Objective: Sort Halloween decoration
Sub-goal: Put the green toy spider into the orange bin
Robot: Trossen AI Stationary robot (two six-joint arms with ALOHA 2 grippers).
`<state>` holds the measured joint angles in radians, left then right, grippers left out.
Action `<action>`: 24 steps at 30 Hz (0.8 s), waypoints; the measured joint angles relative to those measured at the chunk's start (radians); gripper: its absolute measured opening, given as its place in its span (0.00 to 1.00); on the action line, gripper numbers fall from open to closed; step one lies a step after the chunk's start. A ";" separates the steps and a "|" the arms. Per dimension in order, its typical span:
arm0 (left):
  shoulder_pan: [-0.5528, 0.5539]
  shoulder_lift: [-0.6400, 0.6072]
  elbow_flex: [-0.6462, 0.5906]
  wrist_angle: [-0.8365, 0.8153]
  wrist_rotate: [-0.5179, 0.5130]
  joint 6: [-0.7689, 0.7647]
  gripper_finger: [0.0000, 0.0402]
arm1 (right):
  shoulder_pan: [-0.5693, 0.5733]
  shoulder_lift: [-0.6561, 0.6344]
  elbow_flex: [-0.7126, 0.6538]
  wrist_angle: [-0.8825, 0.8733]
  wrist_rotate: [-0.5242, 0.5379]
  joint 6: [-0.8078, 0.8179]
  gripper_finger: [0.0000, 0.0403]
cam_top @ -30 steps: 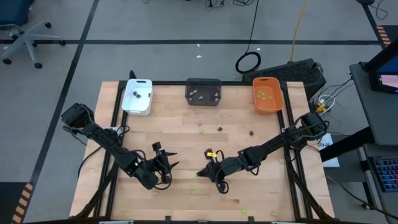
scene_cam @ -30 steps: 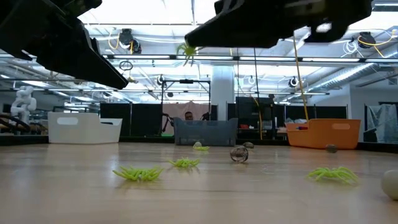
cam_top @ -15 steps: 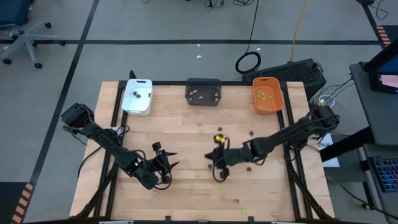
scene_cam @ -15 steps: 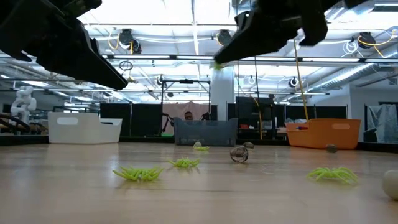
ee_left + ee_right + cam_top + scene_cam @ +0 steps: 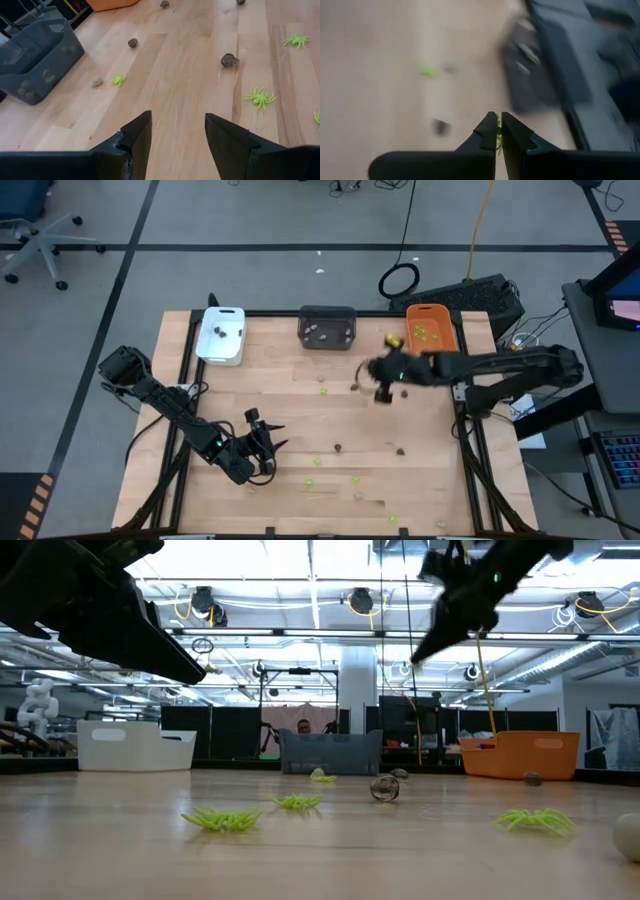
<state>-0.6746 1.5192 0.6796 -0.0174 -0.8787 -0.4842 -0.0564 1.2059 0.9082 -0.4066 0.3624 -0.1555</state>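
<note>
One lime green spider [image 5: 498,134] is pinched between the closed fingers of the right gripper [image 5: 381,379], held in the air over the table's far middle. The orange tray [image 5: 431,346], already holding green pieces, lies just beyond it to the far right, so the carry runs that way and only the right arm is near. A second ago this gripper was low at the table's centre; it has since swung up and far-right. The left gripper [image 5: 263,442] waits open, near-left, unmoved.

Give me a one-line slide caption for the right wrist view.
Right gripper shut on a lime green spider, carried above the wooden table with a dark grey tray ahead.
</note>
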 joint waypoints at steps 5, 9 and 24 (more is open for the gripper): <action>0.000 0.000 0.000 0.001 0.000 -0.005 0.46 | -0.253 -0.098 -0.093 -0.008 -0.042 0.059 0.00; 0.000 0.000 0.000 0.001 0.000 -0.006 0.46 | -0.455 -0.123 -0.152 -0.010 -0.052 0.077 0.00; 0.048 0.000 0.000 -0.001 0.000 -0.004 0.46 | -0.825 -0.051 -0.261 0.034 0.035 0.232 0.01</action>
<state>-0.6265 1.5192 0.6792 -0.0181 -0.8787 -0.4881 -0.8816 1.1547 0.6474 -0.3724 0.3977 0.0769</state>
